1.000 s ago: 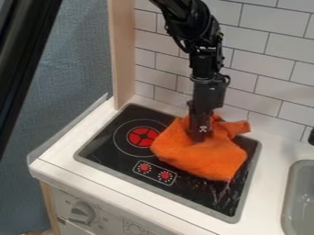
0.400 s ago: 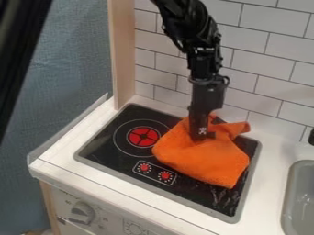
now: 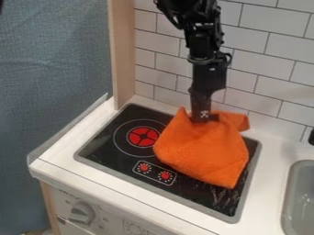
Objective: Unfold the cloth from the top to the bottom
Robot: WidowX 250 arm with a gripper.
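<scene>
The black gripper (image 3: 201, 119) hangs over the back part of the stove, its tip at the upper edge of the orange cloth (image 3: 204, 149). Cloth bunches up around the fingertips and hides them, so I cannot see how far apart they are. From there the cloth slopes down toward the front right of the black stove top (image 3: 110, 143), with one corner pointing to the front and a fold sticking out at the back right. It covers the right side of the stove top.
A red burner (image 3: 142, 137) and two red knob prints lie left of the cloth. White tiled wall (image 3: 264, 59) rises close behind. A wooden post (image 3: 122, 55) stands at the back left, and a grey sink (image 3: 300, 197) is at the right.
The gripper has risen and shifted toward the wall. The cloth's upper part has come up with it, and its front corner has slid a little forward. The dark object at upper left has nearly left the view.
</scene>
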